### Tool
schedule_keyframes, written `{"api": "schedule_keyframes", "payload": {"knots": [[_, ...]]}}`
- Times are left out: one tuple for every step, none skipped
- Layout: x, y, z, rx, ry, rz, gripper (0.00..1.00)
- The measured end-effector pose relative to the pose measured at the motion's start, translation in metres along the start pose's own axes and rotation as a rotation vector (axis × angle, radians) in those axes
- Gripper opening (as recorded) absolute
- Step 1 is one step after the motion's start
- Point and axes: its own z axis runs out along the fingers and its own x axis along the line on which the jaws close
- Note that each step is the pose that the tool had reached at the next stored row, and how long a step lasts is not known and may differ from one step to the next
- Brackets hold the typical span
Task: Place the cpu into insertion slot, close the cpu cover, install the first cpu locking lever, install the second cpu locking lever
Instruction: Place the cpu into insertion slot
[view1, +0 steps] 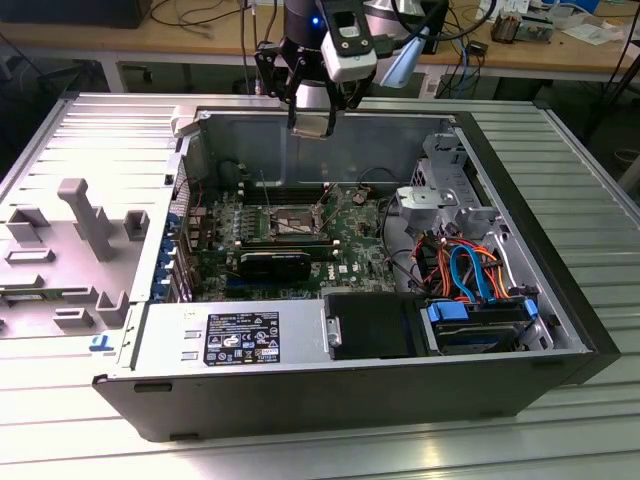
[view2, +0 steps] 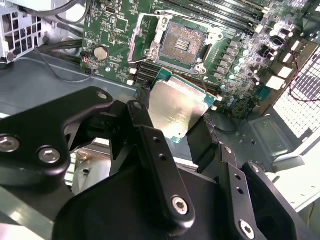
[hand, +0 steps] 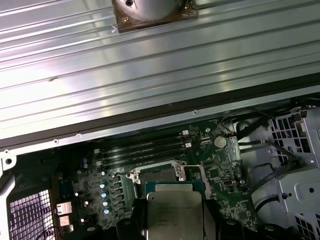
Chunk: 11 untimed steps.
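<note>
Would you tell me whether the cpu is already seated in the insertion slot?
No: in the second wrist view the gripper holds the cpu, and the insertion slot lies bare.

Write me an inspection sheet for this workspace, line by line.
Surface: ribbed metal table carrying an open computer case.
Job's things: cpu held above the motherboard; insertion slot empty and uncovered.
Clutter: grey fixture blocks at the exterior view's left.
Gripper: gripper shut on the cpu's edges.
Cables: orange and blue cables inside the case, exterior view's right.
Surroundings: wooden bench behind the table.
</note>
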Motion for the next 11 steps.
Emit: {"api": "schedule_keyframes", "payload": {"knots": [[0.0, 0.0, 0.0001, -0.0001, -0.0005, 0.004, 0.54], [0.0, 0.0, 0.0001, -0.0001, -0.0007, 0.008, 0.54], [0.0, 0.0, 0.0002, -0.0002, -0.001, 0.011, 0.54], [0.0, 0.0, 0.0002, -0.0003, -0.0012, 0.013, 0.54], [0.0, 0.0, 0.0003, -0.0003, -0.0013, 0.013, 0.54], [0.0, 0.0, 0.0003, -0.0004, -0.0013, 0.014, 0.54], [0.0, 0.0, 0.0003, -0.0004, -0.0013, 0.014, 0.54], [0.0, 0.0, 0.0003, -0.0004, -0.0013, 0.014, 0.54], [0.0, 0.0, 0.0003, -0.0004, -0.0013, 0.014, 0.54], [0.0, 0.0, 0.0003, -0.0003, -0.0013, 0.014, 0.54], [0.0, 0.0, 0.0003, -0.0004, -0.0013, 0.014, 0.54]]}}
